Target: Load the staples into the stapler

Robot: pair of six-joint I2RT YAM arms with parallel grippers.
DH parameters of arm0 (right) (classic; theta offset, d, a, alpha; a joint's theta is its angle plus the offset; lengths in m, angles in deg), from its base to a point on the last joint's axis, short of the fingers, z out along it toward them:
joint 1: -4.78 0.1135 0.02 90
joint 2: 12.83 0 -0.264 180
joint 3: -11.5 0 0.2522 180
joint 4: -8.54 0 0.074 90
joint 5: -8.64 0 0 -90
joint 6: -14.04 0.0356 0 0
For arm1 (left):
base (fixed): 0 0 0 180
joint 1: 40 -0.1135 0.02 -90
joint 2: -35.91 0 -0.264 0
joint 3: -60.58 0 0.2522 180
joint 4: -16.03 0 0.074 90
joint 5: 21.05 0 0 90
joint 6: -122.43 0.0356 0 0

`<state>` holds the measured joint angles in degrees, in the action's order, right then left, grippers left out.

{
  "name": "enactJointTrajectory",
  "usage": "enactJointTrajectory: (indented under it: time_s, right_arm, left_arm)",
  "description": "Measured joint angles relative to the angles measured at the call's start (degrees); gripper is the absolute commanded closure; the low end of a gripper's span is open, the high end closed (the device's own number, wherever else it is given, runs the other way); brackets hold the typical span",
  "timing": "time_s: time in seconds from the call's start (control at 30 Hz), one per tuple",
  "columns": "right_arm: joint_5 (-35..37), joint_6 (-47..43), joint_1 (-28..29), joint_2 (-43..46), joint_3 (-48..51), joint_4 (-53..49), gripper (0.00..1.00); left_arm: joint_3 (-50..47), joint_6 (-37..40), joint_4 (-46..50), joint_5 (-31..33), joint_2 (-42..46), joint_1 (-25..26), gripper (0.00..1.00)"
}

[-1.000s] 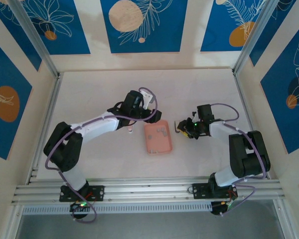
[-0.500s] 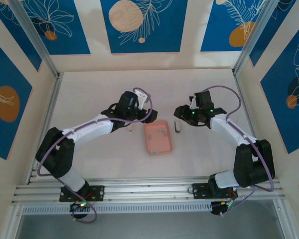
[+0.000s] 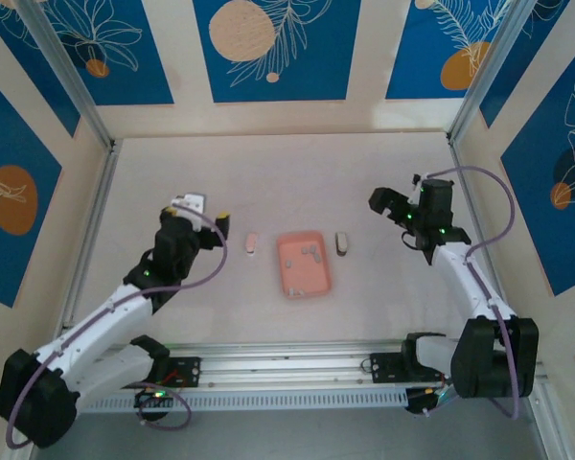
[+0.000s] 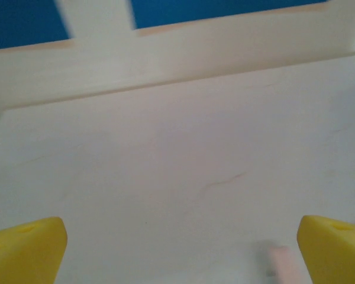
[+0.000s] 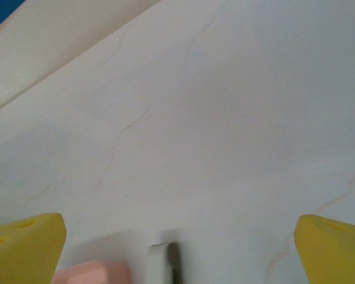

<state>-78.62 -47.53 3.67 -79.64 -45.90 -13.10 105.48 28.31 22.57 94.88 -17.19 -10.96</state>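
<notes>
The salmon-pink tray [image 3: 303, 278] lies mid-table with tiny pale grey staples [image 3: 311, 254] in its far half. A small whitish oblong with a dark slot, seemingly the stapler [image 3: 342, 243], lies just right of the tray, and it shows again [image 5: 164, 263] beside the tray corner [image 5: 92, 273]. A pinkish-white oblong [image 3: 251, 244] lies left of the tray and appears blurred [image 4: 281, 263] in the left wrist view. My left gripper [image 3: 209, 213] [image 4: 180, 254] is open and empty, left of that oblong. My right gripper [image 3: 400, 196] [image 5: 180, 248] is open and empty, right of the stapler.
Bare pale tabletop [image 3: 297, 182] stretches behind the tray. Patterned blue walls [image 3: 268, 48] enclose the cell, and an aluminium rail [image 3: 287, 364] runs along the near edge.
Both grippers have opened and pulled away from the tray, the left swinging left, the right swinging right. The two oblongs now lie free on the table beside the tray.
</notes>
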Motion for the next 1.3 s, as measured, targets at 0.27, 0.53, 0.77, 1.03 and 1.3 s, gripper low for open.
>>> enactJointTrajectory:
  time_s: [0.27,0.53,0.77,1.03,1.3]
  right_arm:
    - [2.67,-7.06,-3.58,-0.83,9.27,13.66,0.01]
    - [2.05,-13.03,-4.35,-10.19,15.10,31.50,0.01]
    - [-0.35,-17.62,-2.08,-18.40,18.23,43.67,0.01]
    - [-1.22,-20.92,0.24,-20.33,18.78,49.57,0.01]
    - [-1.22,-21.35,0.24,-20.33,18.80,50.77,0.01]
  left_arm:
    - [-14.82,7.85,-22.53,5.57,-9.60,-8.28,0.00]
    - [-19.02,11.87,-53.79,-2.69,-36.68,-15.28,0.00]
    - [-14.73,5.97,-53.75,-14.45,-36.98,-26.88,0.00]
    - [-11.17,5.05,-50.16,-21.62,-36.89,-27.06,0.00]
    - [-11.15,5.09,-47.76,-24.94,-36.89,-27.06,0.00]
